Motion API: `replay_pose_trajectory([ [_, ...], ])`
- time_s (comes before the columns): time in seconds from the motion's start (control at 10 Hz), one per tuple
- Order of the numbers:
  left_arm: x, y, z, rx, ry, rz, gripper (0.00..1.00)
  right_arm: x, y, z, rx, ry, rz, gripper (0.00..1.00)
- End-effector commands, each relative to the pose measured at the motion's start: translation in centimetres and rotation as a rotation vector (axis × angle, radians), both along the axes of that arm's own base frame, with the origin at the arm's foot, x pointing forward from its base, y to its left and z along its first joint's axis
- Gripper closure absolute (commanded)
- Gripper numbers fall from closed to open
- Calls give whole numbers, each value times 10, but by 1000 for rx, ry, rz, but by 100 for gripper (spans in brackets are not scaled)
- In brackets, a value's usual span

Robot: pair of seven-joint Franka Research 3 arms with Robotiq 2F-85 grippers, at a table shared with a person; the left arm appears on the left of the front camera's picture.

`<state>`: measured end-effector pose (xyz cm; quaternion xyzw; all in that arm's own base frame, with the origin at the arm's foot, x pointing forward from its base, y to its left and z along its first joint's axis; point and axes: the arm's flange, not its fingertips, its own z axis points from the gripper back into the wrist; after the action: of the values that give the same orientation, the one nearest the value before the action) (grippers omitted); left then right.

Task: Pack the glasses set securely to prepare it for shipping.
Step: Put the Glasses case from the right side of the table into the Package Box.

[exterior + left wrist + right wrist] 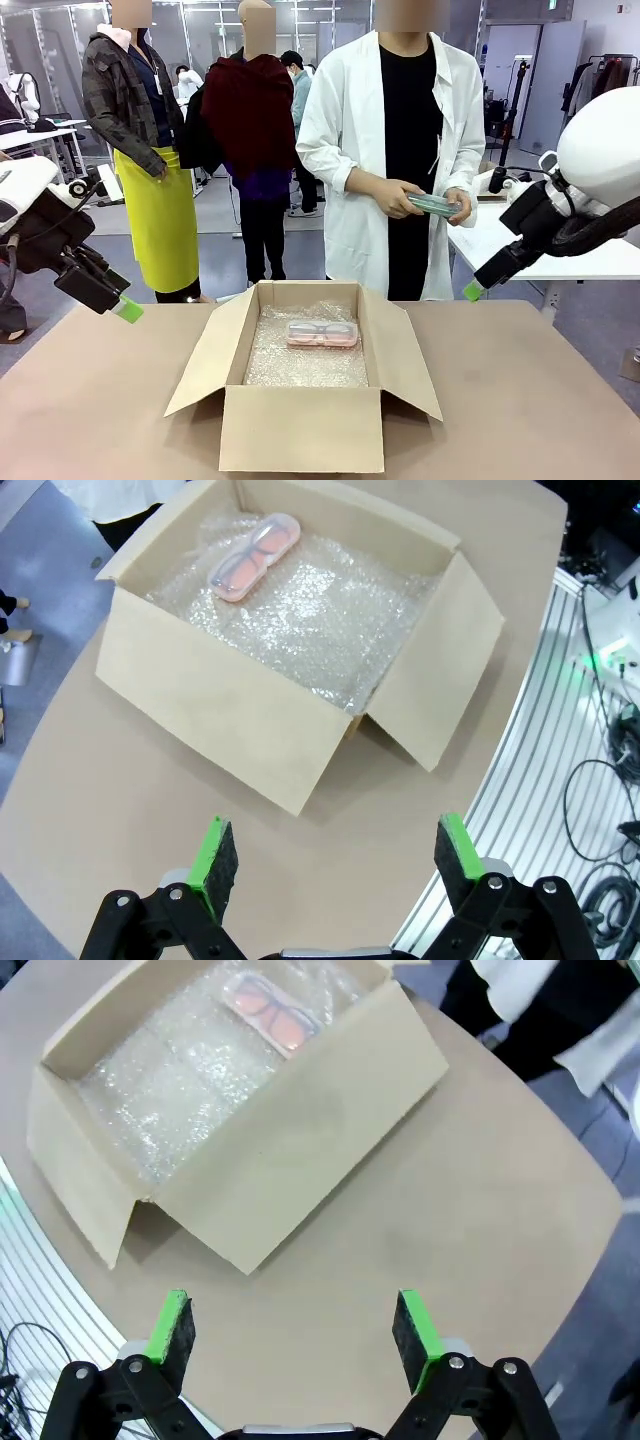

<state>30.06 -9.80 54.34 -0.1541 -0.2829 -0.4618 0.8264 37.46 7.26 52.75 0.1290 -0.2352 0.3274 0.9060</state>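
The pink glasses case [322, 333] lies flat on bubble wrap at the far end of an open cardboard box [300, 425]; it also shows as the pink case [254, 557] and the pink case [273, 1011] in the wrist views. A person in a white coat holds the mint green case [435, 205] in both hands across the table. My left gripper [330, 865] hangs open above the table left of the box, at the left gripper [126, 309] in the front view. My right gripper [293, 1335] is open to the box's right, its green tip [472, 291] raised.
Bubble wrap [305, 360] lines the box floor, and the box flaps [200, 365] splay outward on both sides. The brown table [540, 400] has bare room around the box. Other people stand behind the table's far edge.
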Motion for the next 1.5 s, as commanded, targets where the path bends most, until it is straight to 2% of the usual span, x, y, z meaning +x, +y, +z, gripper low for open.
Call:
replay_pose_trajectory([
  [0.0,0,1,0,-18,4,-14,0,9,17,-14,-21,42,-2,0],
  [0.1,0,1,0,-18,4,-14,0,0,0,0,0,0,0,0],
  [1.4,0,1,0,-18,4,-14,0,0,0,0,0,0,0,0],
])
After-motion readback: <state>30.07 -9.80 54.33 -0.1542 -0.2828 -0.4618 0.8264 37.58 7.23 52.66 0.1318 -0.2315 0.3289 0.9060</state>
